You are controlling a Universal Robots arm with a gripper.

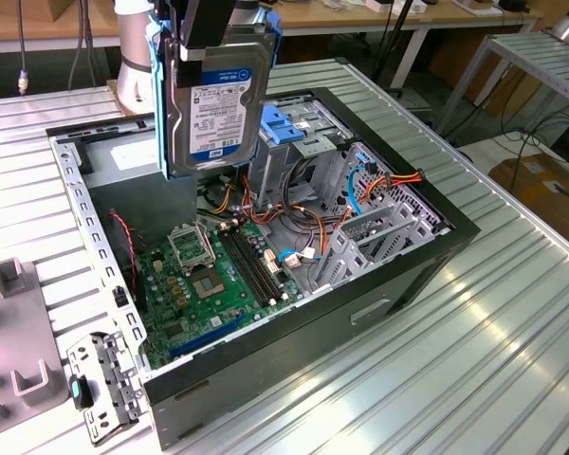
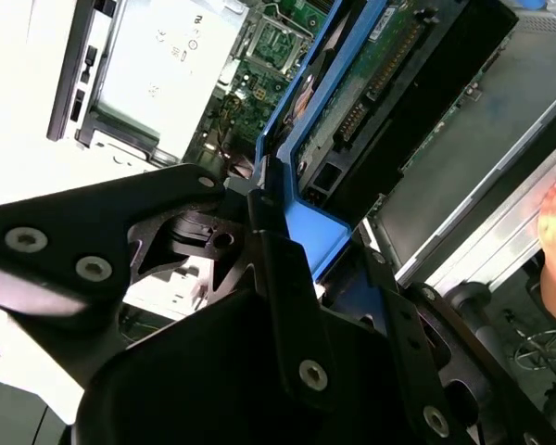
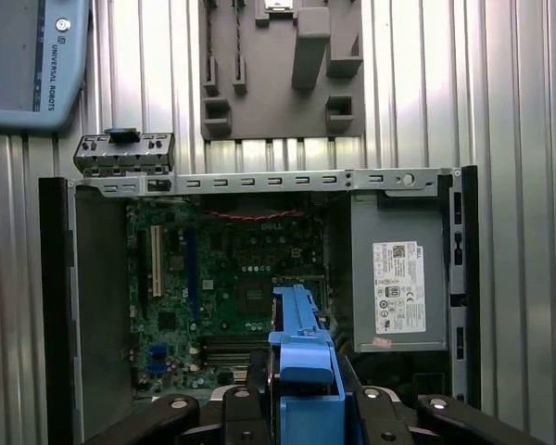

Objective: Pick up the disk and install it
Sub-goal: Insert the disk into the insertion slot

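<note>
Gripper [image 1: 207, 33] pinches the disk [image 1: 213, 100] by its top edge; the disk hangs upright above the open computer case [image 1: 294, 365]. The disk's white printed label faces the exterior view. The power supply [image 3: 398, 222] carries a white sticker.

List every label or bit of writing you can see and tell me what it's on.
On the disk, held by the gripper: a white and blue label, print too small to read.
On the power supply: a white sticker, print too small to read.
On the motherboard: short white lettering near its edge.
On the blue-grey panel: one line of white lettering along its side.
</note>
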